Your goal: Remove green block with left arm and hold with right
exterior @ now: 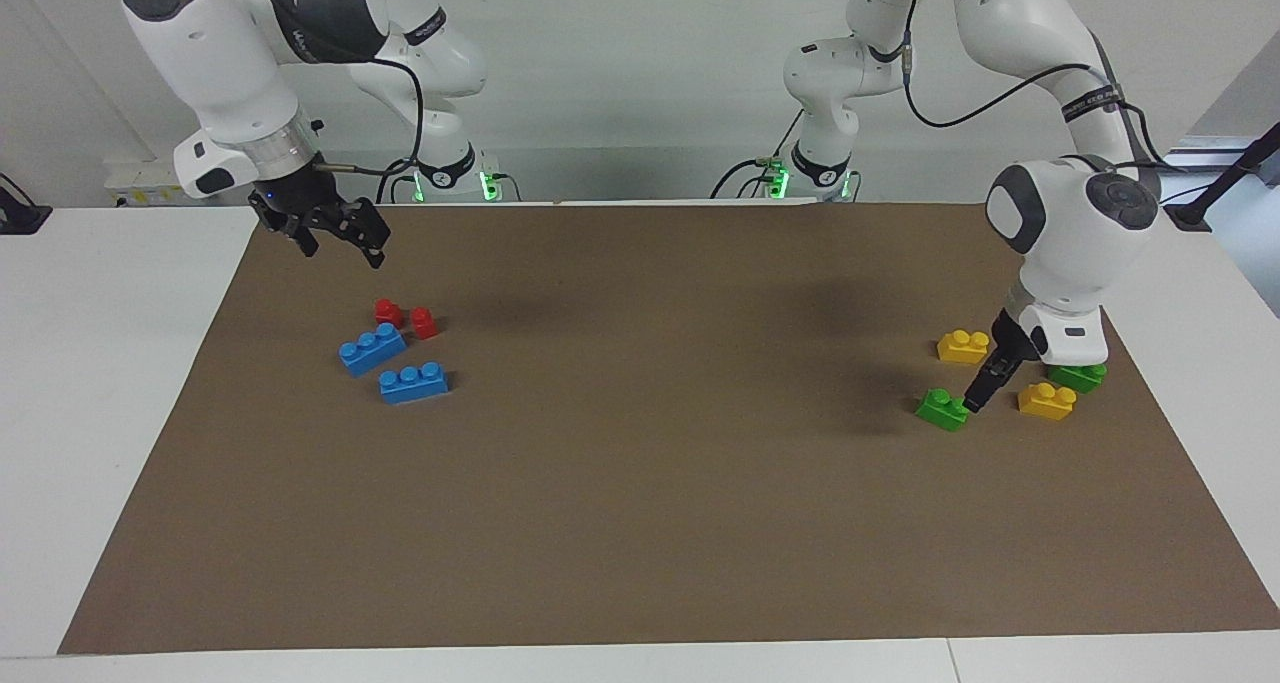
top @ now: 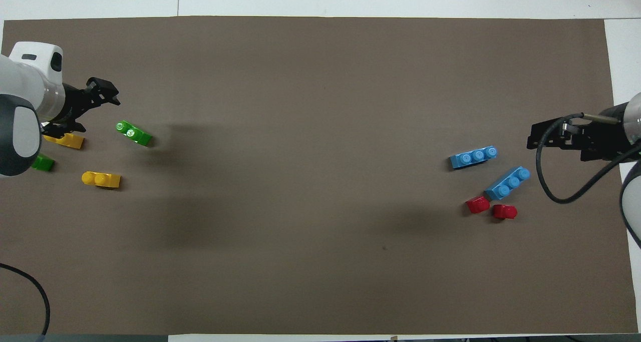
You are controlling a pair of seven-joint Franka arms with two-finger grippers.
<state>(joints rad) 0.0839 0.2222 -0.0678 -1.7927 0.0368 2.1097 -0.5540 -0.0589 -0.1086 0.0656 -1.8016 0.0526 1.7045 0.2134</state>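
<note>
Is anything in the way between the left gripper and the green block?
Nothing visible is. The left gripper is right beside the green block, with only bare mat between. The yellow bricks sit off to the side.

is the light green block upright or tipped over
Upright: the green block sits flat on the brown mat, both studs facing up, beside the left gripper.

tabletop [exterior: 120,383] white | brown mat [exterior: 640,483] covers it | left arm's end: green block [exterior: 941,409], darker green brick [exterior: 1078,375], two yellow bricks [exterior: 963,346] | right arm's end: two blue bricks [exterior: 372,348], two red bricks [exterior: 388,312]
</note>
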